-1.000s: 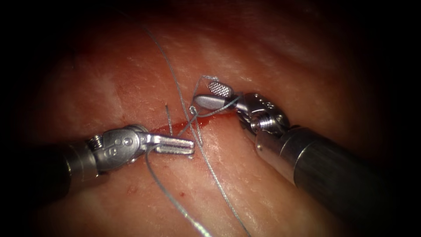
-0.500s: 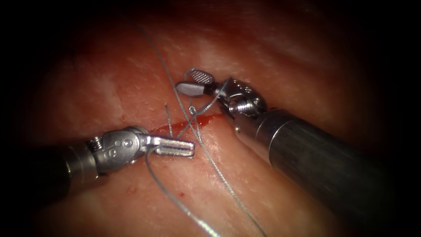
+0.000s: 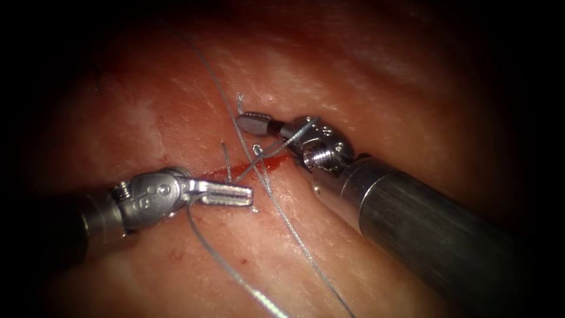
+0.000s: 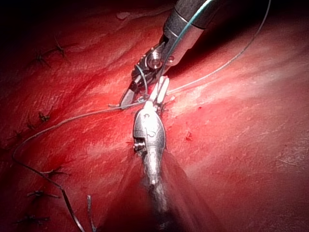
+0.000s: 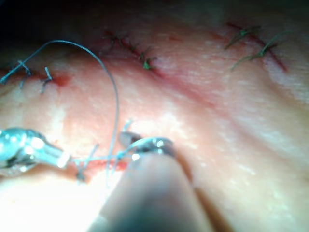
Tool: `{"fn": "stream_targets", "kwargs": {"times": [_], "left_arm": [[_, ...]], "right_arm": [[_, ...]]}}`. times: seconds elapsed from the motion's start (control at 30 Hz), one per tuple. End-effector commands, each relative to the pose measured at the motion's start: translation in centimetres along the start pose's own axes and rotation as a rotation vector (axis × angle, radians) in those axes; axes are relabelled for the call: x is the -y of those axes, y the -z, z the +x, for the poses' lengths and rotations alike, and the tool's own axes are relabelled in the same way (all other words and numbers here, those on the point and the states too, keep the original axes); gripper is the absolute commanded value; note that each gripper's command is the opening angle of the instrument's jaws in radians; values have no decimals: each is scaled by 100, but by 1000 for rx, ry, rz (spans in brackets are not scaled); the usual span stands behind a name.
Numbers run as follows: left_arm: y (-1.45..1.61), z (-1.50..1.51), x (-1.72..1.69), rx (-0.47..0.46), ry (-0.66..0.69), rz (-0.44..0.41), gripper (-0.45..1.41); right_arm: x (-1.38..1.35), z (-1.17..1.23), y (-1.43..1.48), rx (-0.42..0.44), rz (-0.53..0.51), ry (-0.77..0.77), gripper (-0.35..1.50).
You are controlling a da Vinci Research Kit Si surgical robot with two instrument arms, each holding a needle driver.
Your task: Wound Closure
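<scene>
Beside the cut, both claws on thread.

Tissue: pale pink, glistening, lying flat. Cut: short slanted slit, wet with red fluid. Thread: thin, grey, running down across cut from far side towards near edge. One loop lies over my right tool behind its tip; short tail pinched there, just above cut. Second strand curves out from my left tool, clamped on it, left of cut's near end. Small knot sits at cut. Stub of cut thread stands upright beside it.
</scene>
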Motion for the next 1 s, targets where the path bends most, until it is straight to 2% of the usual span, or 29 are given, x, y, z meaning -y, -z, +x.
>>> {"fn": "stream_targets", "kwargs": {"times": [0.03,0.07,0.23,0.3,0.47,0.7,1.0], "left_arm": [[2,-7,8,7,5,12,-45],[11,-6,18,17,12,23,-45],[39,-2,60,50,39,56,-45],[46,-3,76,60,35,66,-45],[57,-12,122,79,38,87,-45],[70,-29,234,109,28,120,-45],[78,-50,295,130,35,140,-45]], "right_arm": [[3,1,5,-15,-1,11,-35],[12,-1,22,-36,1,28,-35],[35,-11,69,-73,-6,75,-35],[39,-14,76,-75,-3,82,-35],[48,-23,79,-91,23,93,-35],[63,-47,78,-91,87,147,-35],[84,-56,83,-77,139,229,-35]]}}
